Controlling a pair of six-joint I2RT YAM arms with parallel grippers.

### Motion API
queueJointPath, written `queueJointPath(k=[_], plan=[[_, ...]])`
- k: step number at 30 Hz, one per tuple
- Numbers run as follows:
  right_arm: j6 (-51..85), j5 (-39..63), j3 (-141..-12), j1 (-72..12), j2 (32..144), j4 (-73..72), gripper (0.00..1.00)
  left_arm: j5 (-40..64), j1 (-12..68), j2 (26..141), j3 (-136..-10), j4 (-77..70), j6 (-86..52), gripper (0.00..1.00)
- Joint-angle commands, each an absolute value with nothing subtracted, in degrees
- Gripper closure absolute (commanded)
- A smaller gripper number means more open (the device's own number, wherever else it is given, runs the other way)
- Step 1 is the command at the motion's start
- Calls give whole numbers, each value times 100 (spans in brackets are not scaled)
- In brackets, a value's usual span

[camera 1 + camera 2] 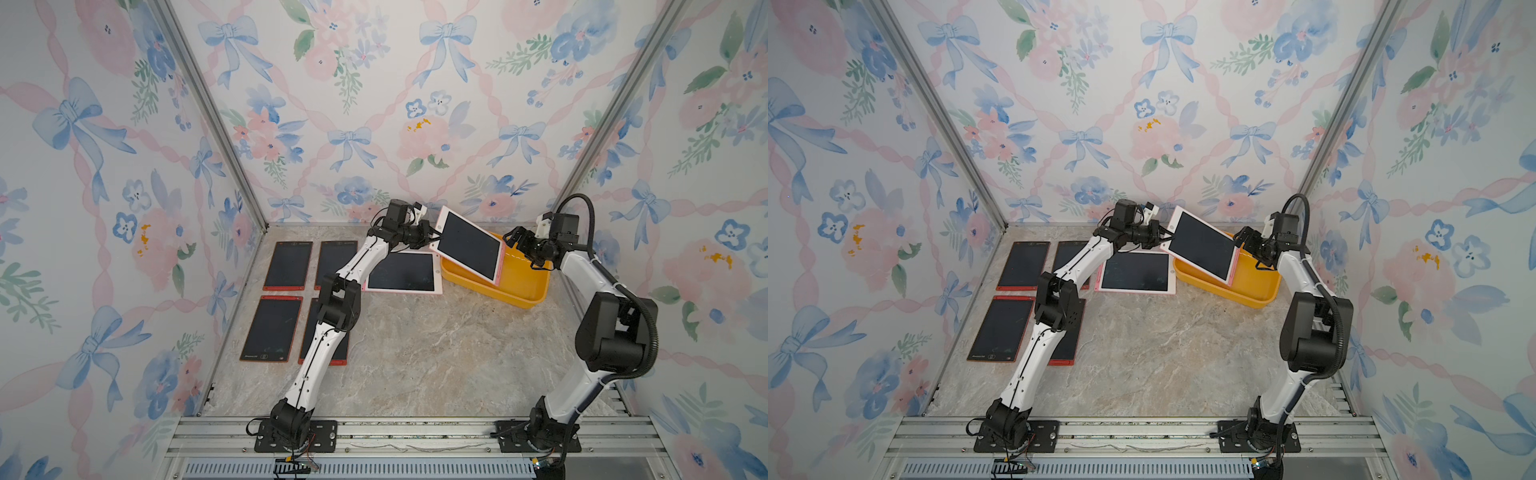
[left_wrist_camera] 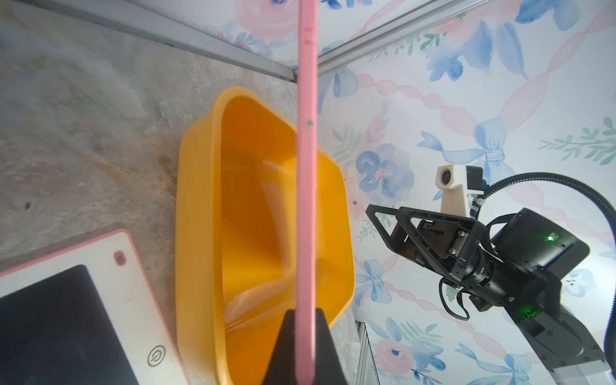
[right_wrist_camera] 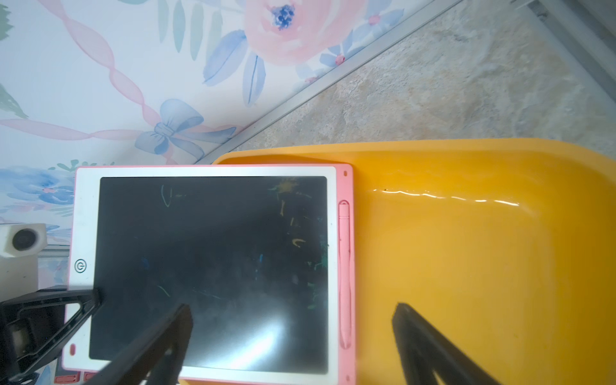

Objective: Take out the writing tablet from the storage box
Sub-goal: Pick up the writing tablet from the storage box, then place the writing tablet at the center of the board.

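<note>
pink writing tablet (image 1: 467, 245) pinched by left fingers (image 2: 283, 353), tilted over one yellow storage box (image 1: 519, 286); right fingers (image 3: 420, 343) spread; second pink tablet (image 1: 401, 272) and four red tablets (image 1: 288, 265) on counter (image 1: 436, 353).

Pink writing tablet (image 3: 213, 266) overlaps yellow storage box (image 3: 466, 250); right hand (image 3: 293, 308) spread wide, holding nothing.

Marbled beige tabletop (image 1: 415, 353), yellow storage box (image 1: 519, 291) beneath the right pincer (image 1: 519, 250), flat pink-framed tablet (image 1: 403, 272) just below the left pincer (image 1: 433, 237), four red-framed tablets (image 1: 287, 266) well beyond its outer side
</note>
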State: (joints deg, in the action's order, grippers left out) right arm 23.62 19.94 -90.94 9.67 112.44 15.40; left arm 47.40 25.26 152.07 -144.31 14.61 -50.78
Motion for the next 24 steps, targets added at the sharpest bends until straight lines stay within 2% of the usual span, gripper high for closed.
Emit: queueJointPath(k=[1,7,11,13,15,19,24], plan=[[2400,2074,-8916,1056,11087,1399,3,4788,2416,14532,-14265,1050,-5291,100],[2433,2140,-8704,1139,10904,1283,3,4826,2223,14052,-14077,832,-5597,100],[2440,2088,-8538,1192,10777,1203,3,4859,2122,13392,-13256,832,-5435,100],[2458,2110,-8447,1223,10708,1128,3,4804,2042,12877,-12411,695,-5286,100],[2457,2142,-8391,1253,10641,1095,3,4839,1913,12118,-11068,-178,-5485,100],[2469,2203,-8337,1272,10527,1062,3,5083,1512,10734,-7926,-3742,-7343,100],[2487,2272,-8408,1245,10519,1083,3,5030,1327,9486,-5794,-4093,-7307,100]])
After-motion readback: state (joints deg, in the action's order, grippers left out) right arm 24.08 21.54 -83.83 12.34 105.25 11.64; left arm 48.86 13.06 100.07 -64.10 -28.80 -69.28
